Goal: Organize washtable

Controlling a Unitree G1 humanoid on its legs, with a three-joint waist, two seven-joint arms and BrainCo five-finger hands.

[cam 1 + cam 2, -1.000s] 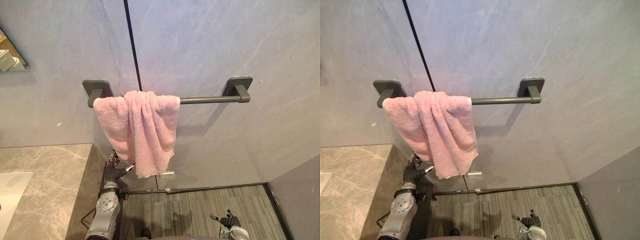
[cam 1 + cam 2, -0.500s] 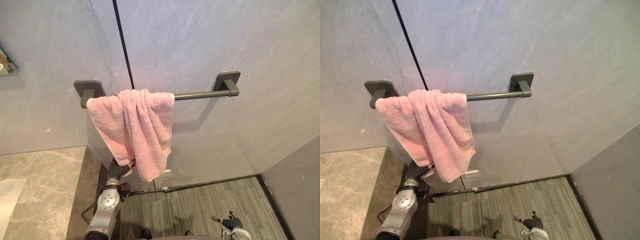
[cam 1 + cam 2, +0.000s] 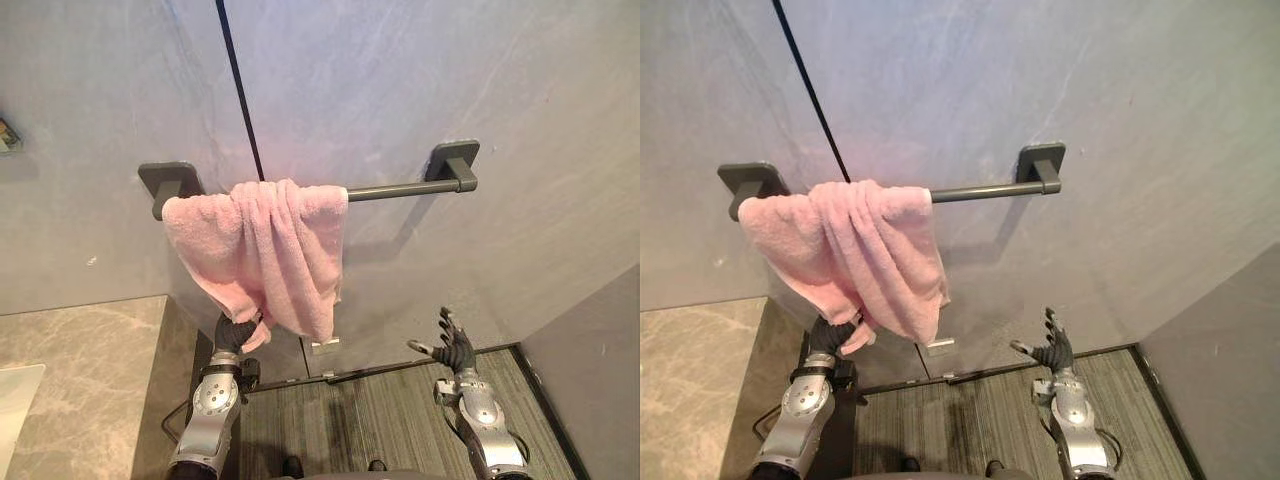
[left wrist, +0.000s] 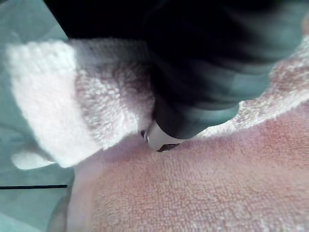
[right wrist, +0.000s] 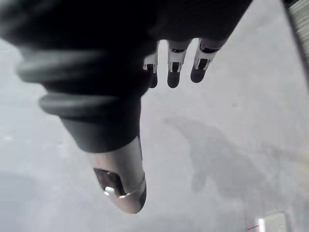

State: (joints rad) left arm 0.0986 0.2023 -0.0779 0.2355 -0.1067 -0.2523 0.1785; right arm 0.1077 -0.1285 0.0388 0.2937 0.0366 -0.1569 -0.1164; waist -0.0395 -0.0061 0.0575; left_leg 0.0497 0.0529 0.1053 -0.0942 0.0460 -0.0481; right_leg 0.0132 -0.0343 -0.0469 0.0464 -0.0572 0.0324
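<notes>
Curls fingers of the left hand [image 3: 236, 336] round the lower corner of the pink towel [image 3: 270, 245], hanging bunched at the left end of the rail [image 3: 400, 190] directly above. Spreads right hand [image 3: 455, 352] wide, empty, well apart rightward.

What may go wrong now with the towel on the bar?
The left hand grips the pink towel by its lower edge; a downward pull may drag it off the towel bar. The towel is bunched at the bar's left end, and the open right hand is not touching it, so spreading may fail.
</notes>
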